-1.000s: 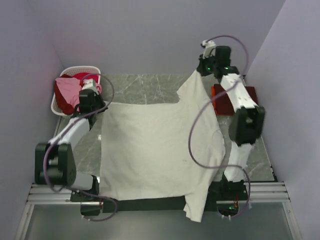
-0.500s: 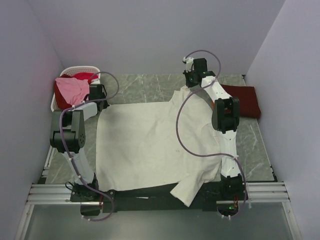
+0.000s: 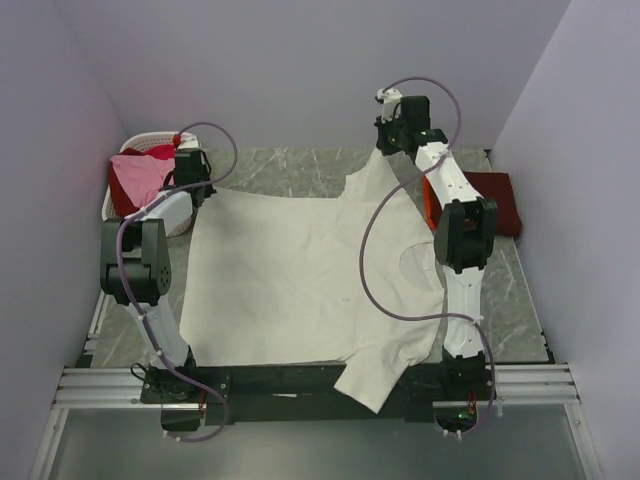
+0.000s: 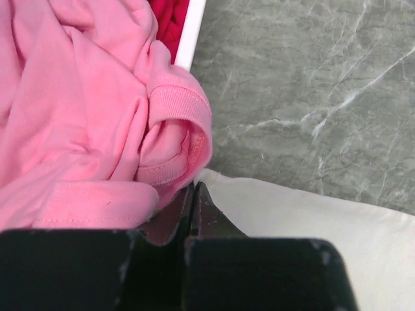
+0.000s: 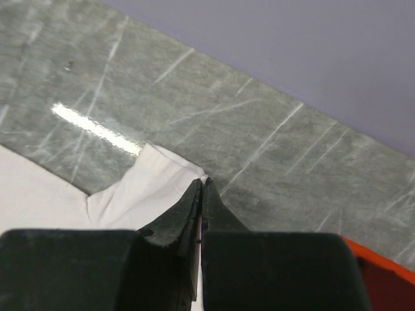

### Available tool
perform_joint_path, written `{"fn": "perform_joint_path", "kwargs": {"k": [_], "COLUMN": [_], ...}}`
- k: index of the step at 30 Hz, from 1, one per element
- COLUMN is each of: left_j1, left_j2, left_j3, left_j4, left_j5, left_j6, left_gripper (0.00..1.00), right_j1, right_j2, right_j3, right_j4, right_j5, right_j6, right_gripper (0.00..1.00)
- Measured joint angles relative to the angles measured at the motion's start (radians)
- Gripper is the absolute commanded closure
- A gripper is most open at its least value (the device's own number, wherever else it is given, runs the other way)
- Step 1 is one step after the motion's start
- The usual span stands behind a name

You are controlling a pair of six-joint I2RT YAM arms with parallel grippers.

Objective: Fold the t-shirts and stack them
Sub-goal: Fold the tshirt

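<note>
A cream-white t-shirt [image 3: 300, 280] lies spread on the counter [image 3: 290, 170]. The left pincer [image 4: 193, 194] is clenched on its 10 o'clock corner, the right pincer [image 5: 201, 189] on its 1 o'clock corner. A pink t-shirt [image 4: 78, 116] bunches just beside the left pincer, at 9 o'clock.

Cream-white t-shirt [image 3: 300, 280], pink t-shirt [image 4: 78, 116], dark red t-shirt [image 3: 502, 195], grey white-veined table [image 4: 311, 84]
</note>
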Motion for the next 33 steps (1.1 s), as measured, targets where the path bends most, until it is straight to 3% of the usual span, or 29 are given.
{"fn": "perform_joint_path", "kwargs": {"k": [14,25,33], "left_j1": [0.008,0.048,0.052], "left_j2": [0.000,-0.153,-0.206], "left_j3": [-0.002,-0.205,-0.256], "left_j4": [-0.004,0.089,0.138], "left_j5": [0.029,0.063,0.074], "left_j6": [0.021,0.021,0.021], "left_gripper": [1.00,1.00,1.00], "right_j1": [-0.014,-0.015,-0.015], "right_j2": [-0.306,-0.560,-0.748], "right_j3": [-0.340,-0.640,-0.830], "right_j4": [0.054,0.109,0.130], "right_j5": [-0.119,-0.175,-0.194], "right_j6": [0.019,0.024,0.021], "right_gripper": [1.00,1.00,1.00]}}
